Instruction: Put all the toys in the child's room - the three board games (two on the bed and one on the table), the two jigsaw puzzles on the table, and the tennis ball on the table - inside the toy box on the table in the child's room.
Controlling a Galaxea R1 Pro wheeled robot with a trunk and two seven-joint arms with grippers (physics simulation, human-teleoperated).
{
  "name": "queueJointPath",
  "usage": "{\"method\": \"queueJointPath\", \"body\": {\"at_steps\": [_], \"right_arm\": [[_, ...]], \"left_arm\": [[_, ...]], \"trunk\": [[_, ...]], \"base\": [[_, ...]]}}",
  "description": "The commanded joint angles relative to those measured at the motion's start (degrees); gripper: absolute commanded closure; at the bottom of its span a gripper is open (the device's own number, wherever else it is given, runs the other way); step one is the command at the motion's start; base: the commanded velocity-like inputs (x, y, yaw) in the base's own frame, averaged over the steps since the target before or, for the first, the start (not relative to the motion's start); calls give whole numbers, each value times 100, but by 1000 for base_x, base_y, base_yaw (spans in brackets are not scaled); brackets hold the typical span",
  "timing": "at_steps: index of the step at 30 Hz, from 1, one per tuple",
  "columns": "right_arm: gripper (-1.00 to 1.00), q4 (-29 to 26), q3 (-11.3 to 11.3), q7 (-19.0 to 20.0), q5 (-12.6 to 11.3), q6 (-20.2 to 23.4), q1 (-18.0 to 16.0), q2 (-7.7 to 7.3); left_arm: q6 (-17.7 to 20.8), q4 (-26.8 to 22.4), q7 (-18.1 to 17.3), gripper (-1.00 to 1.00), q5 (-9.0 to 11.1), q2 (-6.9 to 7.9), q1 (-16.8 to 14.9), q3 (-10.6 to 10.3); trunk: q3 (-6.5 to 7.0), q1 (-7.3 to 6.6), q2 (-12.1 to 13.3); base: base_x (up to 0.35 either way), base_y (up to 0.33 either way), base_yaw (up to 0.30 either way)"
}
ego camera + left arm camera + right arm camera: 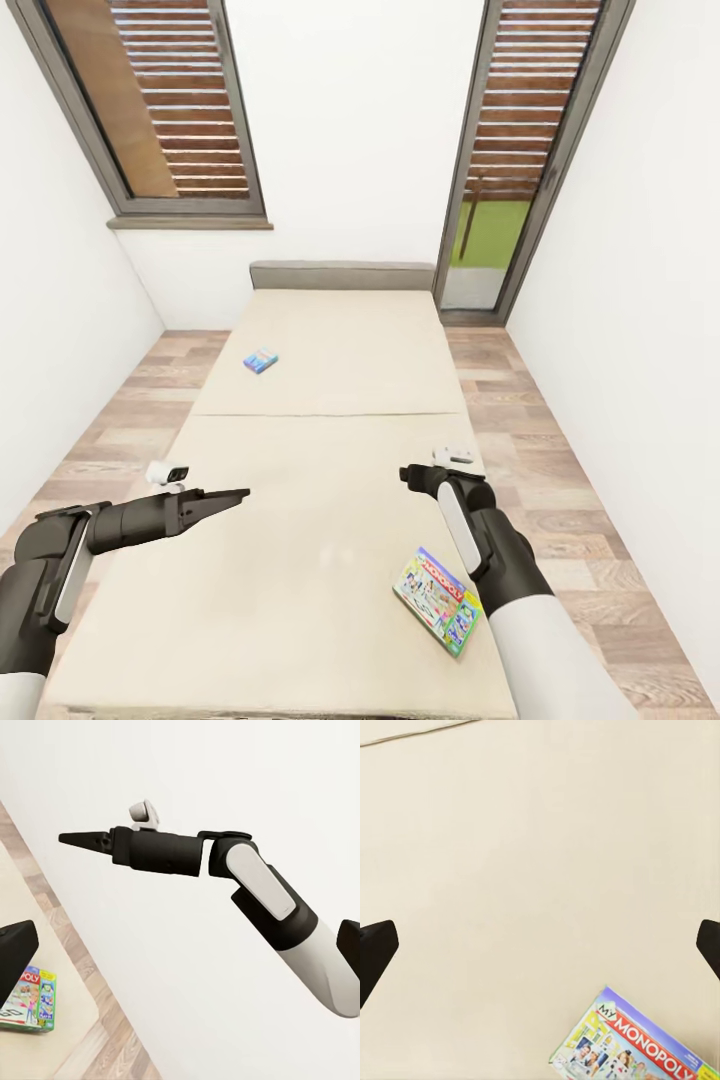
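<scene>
1. The Monopoly box [437, 600] lies flat on the near section of the bed [300, 620], close under the right arm's elbow and behind the tip of the right pincer [418, 474]. In the right wrist view only its corner shows [641, 1042], off to one side of the fingers' reach.
2. The small blue box [261, 360] sits on the far section of the mattress, well ahead of the left pincer [232, 494] and not touching anything else.
3. In my judgement the step in hand is picking the first game off the bed; nothing is gripped yet, and neither game has left the mattress.
4. The right pincer is spread wide and empty, its two dark fingertips [376, 952] far apart with bare mattress between them. The left pincer points across the bed; I cannot tell how its fingers stand.
5. The next move likely calls for pulling the right pincer back over the Monopoly box and lowering it to straddle an edge.
6. The box is a thin, stiff, glossy printed rectangle, lying at an angle; the mattress is matte beige with a seam across its middle, so it may give a little under pressure.
</scene>
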Motion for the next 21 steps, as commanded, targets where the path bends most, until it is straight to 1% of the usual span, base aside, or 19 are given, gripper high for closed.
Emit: {"method": "queueJointPath", "body": {"at_steps": [1, 11, 15, 17, 21], "right_arm": [[-100, -4, 8, -55, -59, 17, -5, -3], [-100, 51, 5, -132, -53, 19, -19, -32], [-100, 151, -2, -194, -56, -3, -26, -36], [-100, 224, -3, -206, -56, -17, -51, -37], [-100, 635, -4, -219, -56, -52, -227, -38]], "left_arm": [[59, -1, -23, -100, -3, 2, -3, 0], [54, -1, -23, -100, -2, 2, -4, 1], [52, -1, -23, -100, -1, 3, -5, 1], [52, -4, -23, -100, 0, 6, -4, 2], [56, -46, -23, -100, 19, 9, -4, 2]], "trunk": [[-19, 3, -11], [-113, 3, -11], [-151, 3, -11], [-170, 3, -11], [-207, 3, -11]], "base": [[0, 0, 0], [0, 0, 0], [0, 0, 0], [0, 0, 0], [0, 0, 0]]}}
